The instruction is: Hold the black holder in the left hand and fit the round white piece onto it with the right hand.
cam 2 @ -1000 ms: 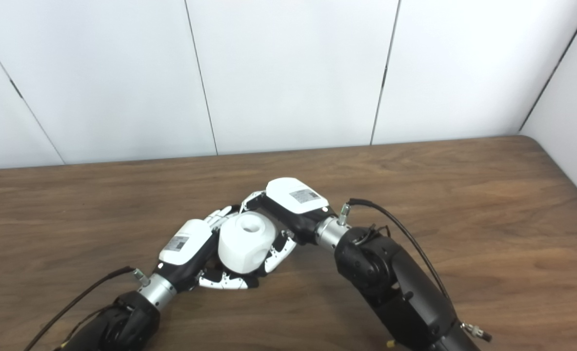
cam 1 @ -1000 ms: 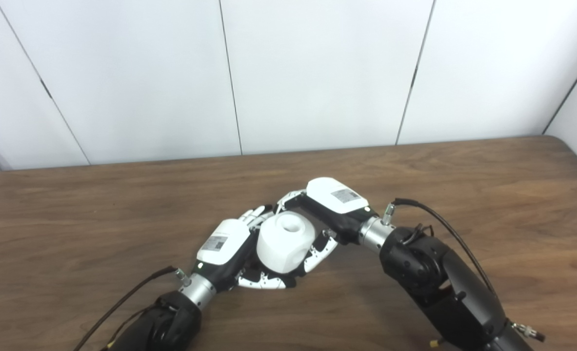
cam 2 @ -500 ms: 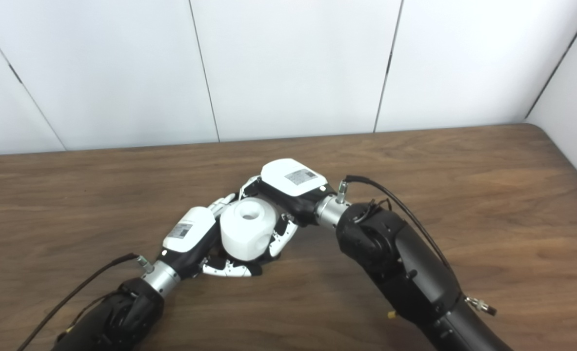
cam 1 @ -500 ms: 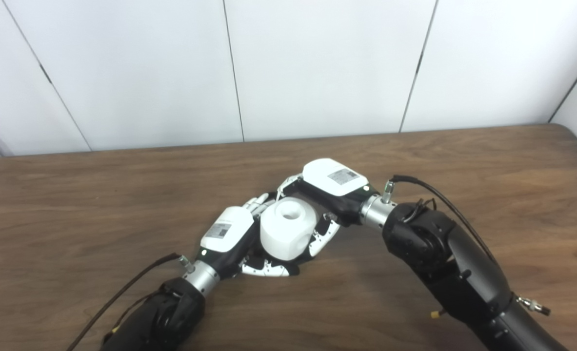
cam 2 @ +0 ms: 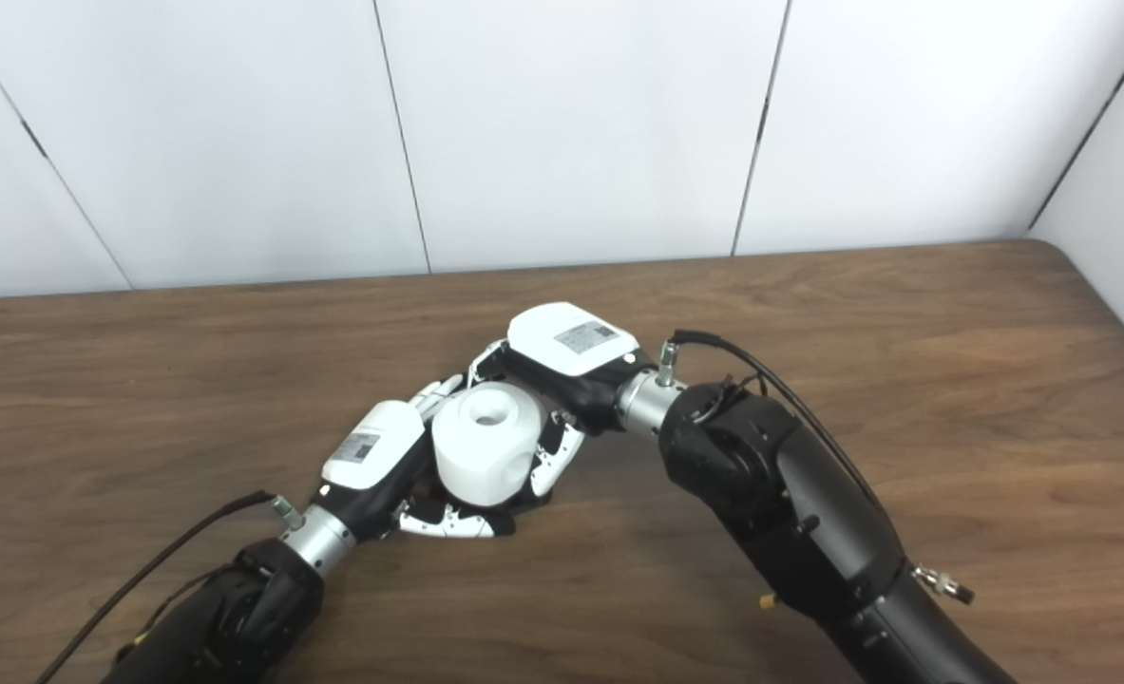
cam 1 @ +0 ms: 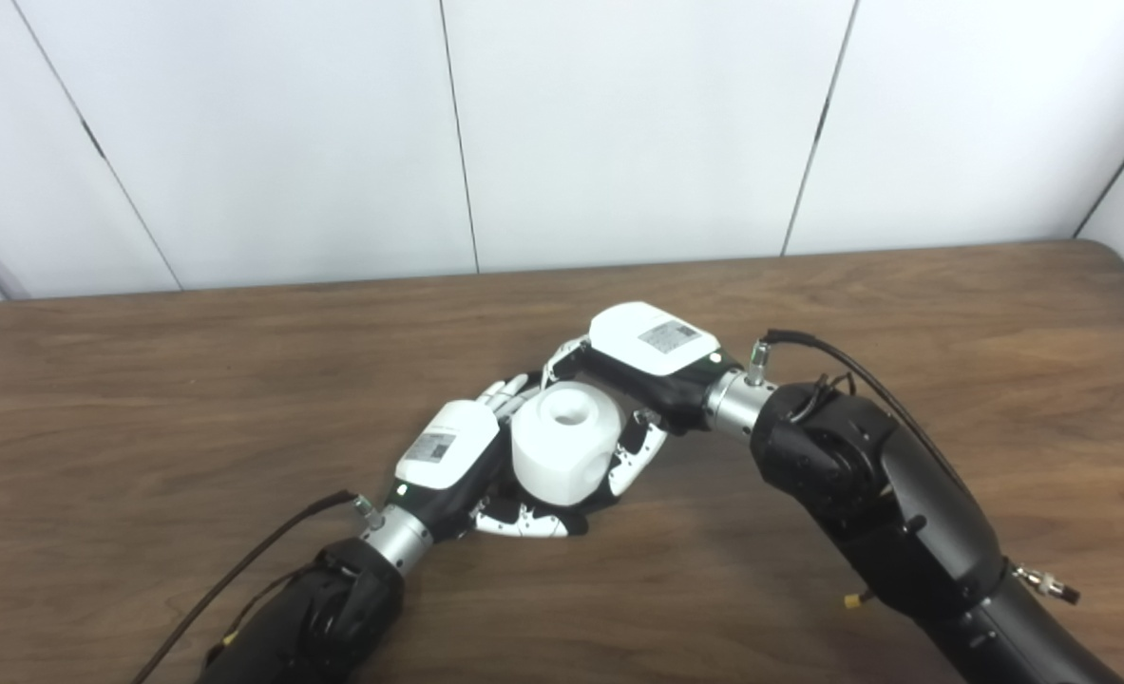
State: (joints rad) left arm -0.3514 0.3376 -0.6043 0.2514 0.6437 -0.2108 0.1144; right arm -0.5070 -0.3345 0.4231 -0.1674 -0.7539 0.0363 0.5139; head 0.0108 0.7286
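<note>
A dark brown wooden table with visible grain [cam 1: 191, 380] is filling the near and middle part of the scene, its far corners rounding off at left and right. Behind its far edge, a plain white panelled wall [cam 1: 638, 133] is standing, with thin dark seams running down it. Soft, even light is falling across the tabletop, leaving a faint sheen.

The round white piece [cam 1: 563, 450] is plain white. My left hand [cam 1: 447, 461] and right hand [cam 1: 652, 350] have white backs with grey labels and black-and-white fingers [cam 1: 523, 521]. The worktop [cam 1: 143, 399] is dark brown wood grain.
</note>
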